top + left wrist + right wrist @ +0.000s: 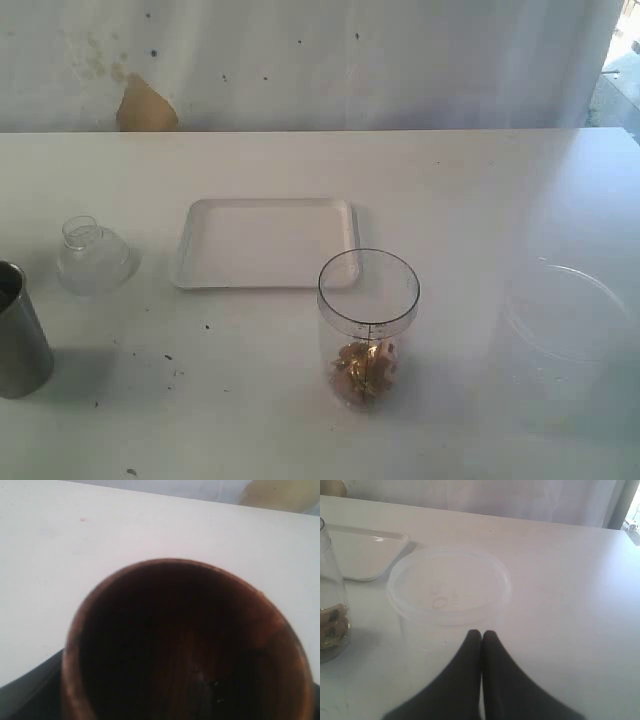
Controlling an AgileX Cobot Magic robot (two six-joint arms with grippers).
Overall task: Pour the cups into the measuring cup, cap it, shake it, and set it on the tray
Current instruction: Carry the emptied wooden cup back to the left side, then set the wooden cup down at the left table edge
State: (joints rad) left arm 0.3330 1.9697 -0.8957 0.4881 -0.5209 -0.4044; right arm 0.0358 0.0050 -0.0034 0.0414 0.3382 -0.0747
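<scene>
The brown wooden cup [185, 645] fills the left wrist view, seen from above with a dark inside. My left gripper [172, 705] is shut on it; a black finger [27, 692] shows beside its wall. Neither this cup nor either gripper appears in the exterior view. The measuring cup [368, 325] stands uncapped in front of the tray [267, 243], with golden-brown bits at its bottom. The steel tumbler [18, 335] stands at the left edge. The clear cap [92, 257] rests left of the tray. My right gripper [481, 633] is shut and empty.
A wide unmarked clear container [575, 335] stands at the right of the table, directly ahead of my right gripper's tips [447, 587]. The right wrist view also shows the measuring cup [330, 610] and a tray corner [367, 555]. Small dark crumbs [172, 365] dot the tabletop.
</scene>
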